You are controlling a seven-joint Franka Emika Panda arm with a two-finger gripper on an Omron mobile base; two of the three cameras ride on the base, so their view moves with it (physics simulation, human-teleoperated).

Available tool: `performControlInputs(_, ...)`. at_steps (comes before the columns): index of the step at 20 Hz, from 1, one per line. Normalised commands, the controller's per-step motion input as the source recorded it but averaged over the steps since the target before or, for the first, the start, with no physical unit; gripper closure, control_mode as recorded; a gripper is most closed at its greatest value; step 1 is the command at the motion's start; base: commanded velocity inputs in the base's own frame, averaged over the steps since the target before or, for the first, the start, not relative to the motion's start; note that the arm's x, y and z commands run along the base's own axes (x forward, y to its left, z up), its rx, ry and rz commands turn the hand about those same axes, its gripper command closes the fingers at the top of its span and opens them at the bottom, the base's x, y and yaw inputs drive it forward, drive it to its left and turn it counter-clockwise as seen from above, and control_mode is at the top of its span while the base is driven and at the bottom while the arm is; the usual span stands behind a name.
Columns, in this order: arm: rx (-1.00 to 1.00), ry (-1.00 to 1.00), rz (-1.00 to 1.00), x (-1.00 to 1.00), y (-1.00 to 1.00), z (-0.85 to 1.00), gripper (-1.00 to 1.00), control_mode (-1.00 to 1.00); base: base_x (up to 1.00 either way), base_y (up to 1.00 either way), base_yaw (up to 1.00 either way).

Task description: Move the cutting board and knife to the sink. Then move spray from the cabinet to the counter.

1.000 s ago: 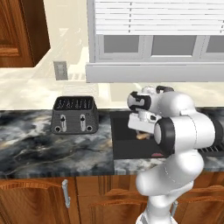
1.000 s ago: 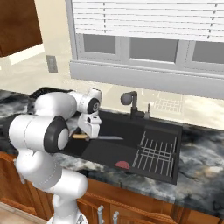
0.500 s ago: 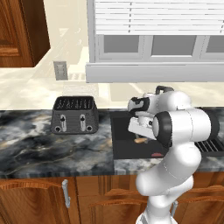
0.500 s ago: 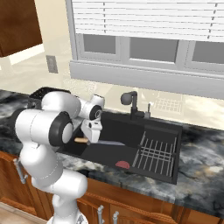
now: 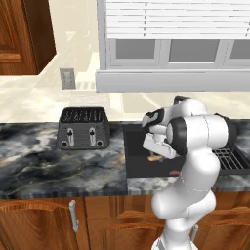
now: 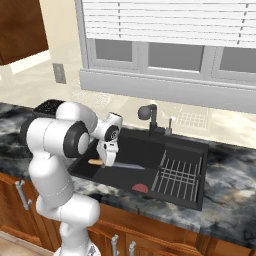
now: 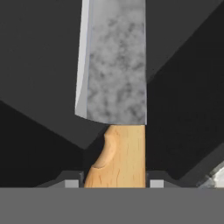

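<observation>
My gripper is above the dark sink and shut on the knife at its tan handle. The grey blade points right, toward the rack, and is held up above the basin floor. In the hand view the handle sits between the two fingertips and the mottled blade of the knife runs away from the gripper over the black basin. From the left, the gripper hangs over the sink. The wooden cabinet is at the upper left. The cutting board and spray are out of view.
A black toaster stands on the marble counter left of the sink. A wire rack fills the sink's right half, with a small red thing at its front. The dark faucet rises behind the basin.
The gripper has come down a little over the sink with the knife still in it, and the elbow has swung outward. The base has not moved.
</observation>
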Motion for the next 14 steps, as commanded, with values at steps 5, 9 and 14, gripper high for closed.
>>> performControlInputs(5, 0.0, 0.0, -0.03, 0.29, -0.04, -0.25, 1.0, -1.0, 0.0, 0.0, 0.0)
performControlInputs(9, 0.0, 0.0, -0.02, 0.32, -0.01, -0.31, 1.0, -1.0, 0.0, 0.0, 0.0)
performControlInputs(14, 0.0, 0.0, 0.0, 0.31, 0.0, -0.3, 1.0, -1.0, 0.0, 0.0, 0.0)
